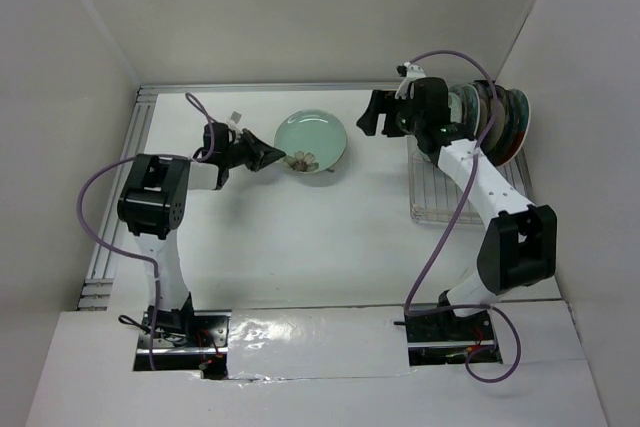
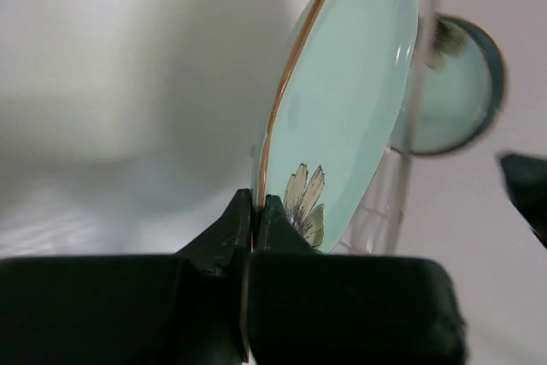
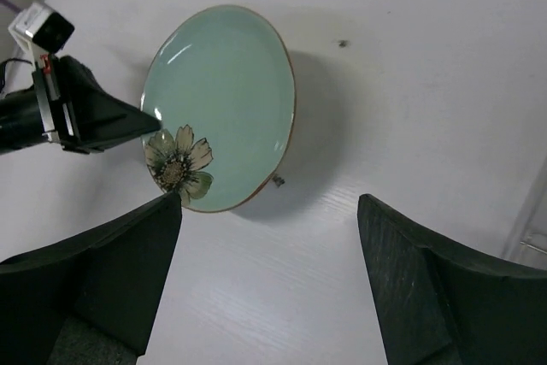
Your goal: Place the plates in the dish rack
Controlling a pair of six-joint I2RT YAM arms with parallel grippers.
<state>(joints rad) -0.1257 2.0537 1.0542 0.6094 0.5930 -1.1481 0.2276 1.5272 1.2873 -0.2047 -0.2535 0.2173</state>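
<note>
A pale mint plate with a brown flower (image 1: 312, 141) is held tilted above the table at back centre. My left gripper (image 1: 280, 158) is shut on its near-left rim; the left wrist view shows the fingers (image 2: 255, 220) pinching the rim of the plate (image 2: 342, 100). The right wrist view shows the same plate (image 3: 218, 108) with the left gripper at its left edge. My right gripper (image 1: 372, 114) is open and empty, to the right of the plate, fingers (image 3: 128, 262) wide apart. Several plates (image 1: 495, 122) stand in the wire dish rack (image 1: 440, 192) at the right.
White walls close in on the left, back and right. A metal rail (image 1: 115, 207) runs along the table's left edge. The right arm's purple cable (image 1: 440, 247) hangs over the rack's near part.
</note>
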